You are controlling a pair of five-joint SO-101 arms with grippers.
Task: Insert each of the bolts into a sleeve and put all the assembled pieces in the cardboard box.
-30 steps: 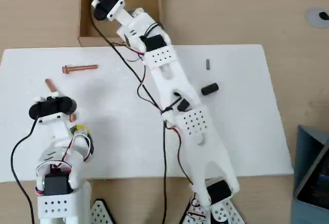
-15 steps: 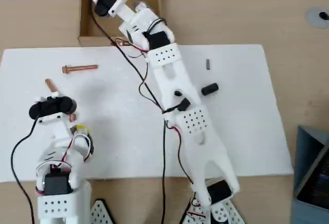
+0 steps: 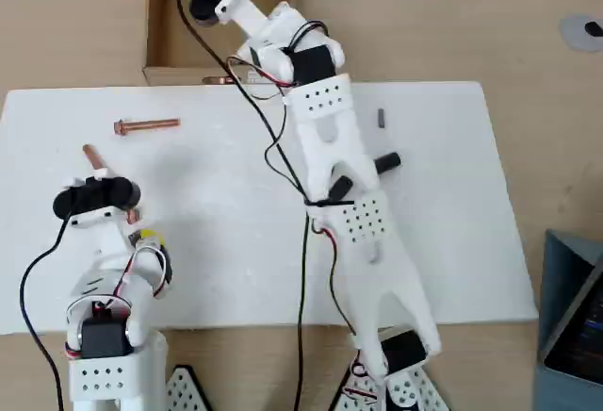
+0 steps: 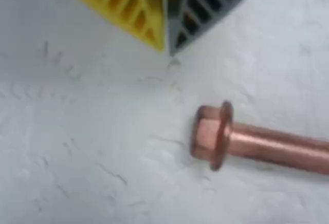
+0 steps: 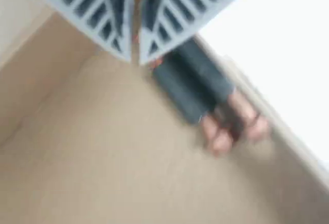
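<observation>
Wooden tabletop [image 3: 528, 43] under a white foam board [image 3: 217, 241]: left pincer [image 4: 167, 48], closed and empty, tips beside a copper flange bolt [image 4: 247, 142]; right pincer [image 5: 134, 57], almost closed, above two grey-sleeved bolts [image 5: 195, 88] inside the brown cardboard box [image 3: 168, 48].

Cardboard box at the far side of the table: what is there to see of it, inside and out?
The cardboard box is plain brown and open-topped, with upright walls and a flat floor. It stands on the wooden table, its front wall at the far edge of the white mat. Inside, two dark sleeves with copper bolt ends showing lie side by side along one wall. The right end effector hangs over its floor, close to them.
</observation>
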